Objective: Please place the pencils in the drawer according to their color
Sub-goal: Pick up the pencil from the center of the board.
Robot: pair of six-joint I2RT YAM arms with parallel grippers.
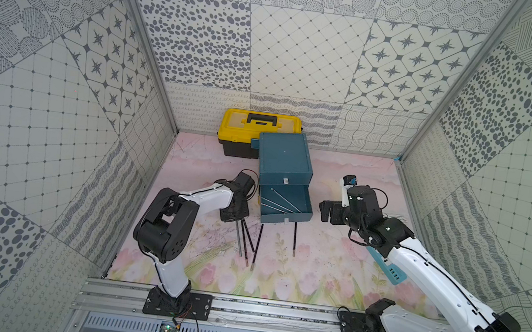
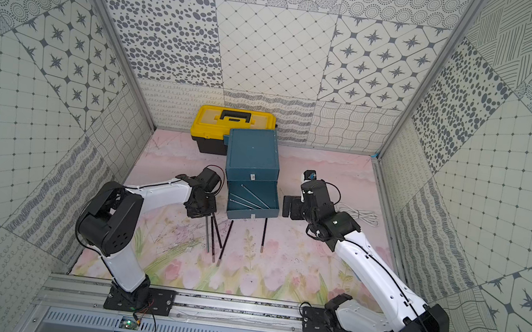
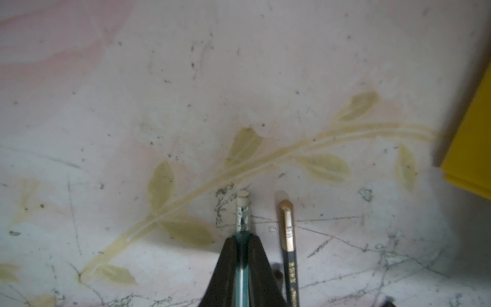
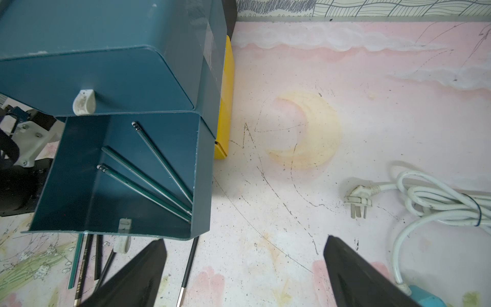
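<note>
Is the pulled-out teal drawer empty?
No, three pencils lie inside the drawer, fanned out from one corner.

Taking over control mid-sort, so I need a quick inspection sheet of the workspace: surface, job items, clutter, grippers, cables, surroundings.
Surface: floral mat, covered in pencil scribbles.
Job's things: teal drawer cabinet; second drawer pulled out, three pencils inside; about five loose pencils on the mat in front.
Clutter: yellow toolbox behind the cabinet; teal power strip under the right arm.
Grippers: left gripper shut on a pencil; right gripper open, empty.
Cables: white cord coiled on the mat, plug loose.
Surroundings: patterned walls.
</note>
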